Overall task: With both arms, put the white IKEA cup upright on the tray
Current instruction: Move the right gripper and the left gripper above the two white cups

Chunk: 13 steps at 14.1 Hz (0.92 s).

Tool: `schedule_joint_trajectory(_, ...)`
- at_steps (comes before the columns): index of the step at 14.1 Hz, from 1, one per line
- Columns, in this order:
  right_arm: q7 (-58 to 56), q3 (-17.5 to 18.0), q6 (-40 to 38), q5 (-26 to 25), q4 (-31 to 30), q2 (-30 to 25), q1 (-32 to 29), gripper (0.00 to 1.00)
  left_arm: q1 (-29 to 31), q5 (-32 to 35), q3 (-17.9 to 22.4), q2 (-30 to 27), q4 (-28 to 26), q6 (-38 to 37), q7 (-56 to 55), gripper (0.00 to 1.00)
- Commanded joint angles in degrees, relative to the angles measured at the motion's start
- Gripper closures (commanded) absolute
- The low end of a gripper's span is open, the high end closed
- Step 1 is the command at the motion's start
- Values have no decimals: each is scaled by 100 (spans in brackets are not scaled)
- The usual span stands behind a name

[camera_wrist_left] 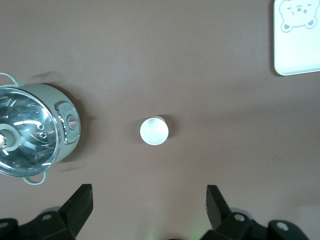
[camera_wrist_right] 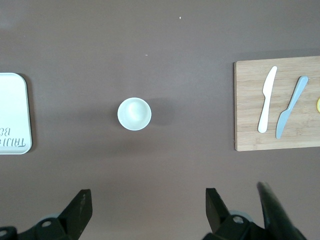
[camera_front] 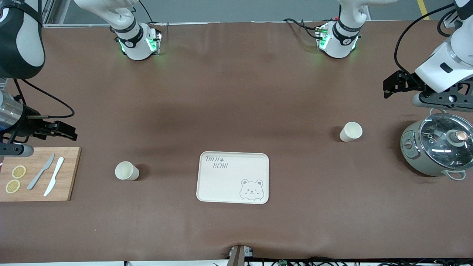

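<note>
Nearest the camera, the tray [camera_front: 232, 177] lies bare, so we have nothing placed yet. Both cups [camera_front: 126, 171] [camera_front: 350, 131] stand upright on the table beside it. Our left gripper [camera_wrist_left: 149, 206] and right gripper [camera_wrist_right: 147, 210] hover high, jaws apart, each above its cup.

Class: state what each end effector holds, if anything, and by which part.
Nothing is held. The left end effector is open above one white cup; the right end effector is open above the other cup.
</note>
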Motion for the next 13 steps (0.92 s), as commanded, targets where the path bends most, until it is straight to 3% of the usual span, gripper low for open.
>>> schedule_joint_trajectory(1, 92, 60, -5, 2, -8, -12, -43, 0, 46, -126, 11, 2, -190, 0, 16, 0)
schedule_joint_trajectory(7, 83, 60, 162, 2, -8, 120, 1, 0, 81, -126, 11, -112, -1025, 773, 61, 0)
schedule_joint_trajectory(13, 13, 69, 732, 2, -253, 366, 115, 0, 247, -143, 46, -657, -2747, 2293, 288, 0)
